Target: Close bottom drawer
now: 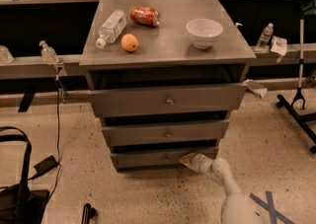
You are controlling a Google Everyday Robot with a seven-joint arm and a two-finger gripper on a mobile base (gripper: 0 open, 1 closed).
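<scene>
Speckled floor point(148, 196), hand point(190, 160) at bottom drawer point(148, 158) front, right side.

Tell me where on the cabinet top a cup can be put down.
Free: the middle of the top, between orange and bowl, and the front strip. Crowded: the back left, where bottle, can and orange lie close. The gripper is low, at the bottom drawer front.

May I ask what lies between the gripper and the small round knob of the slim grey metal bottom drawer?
Nothing but bare drawer front, in the camera view; the gripper is at the slim grey bottom drawer, right of its round knob.
</scene>
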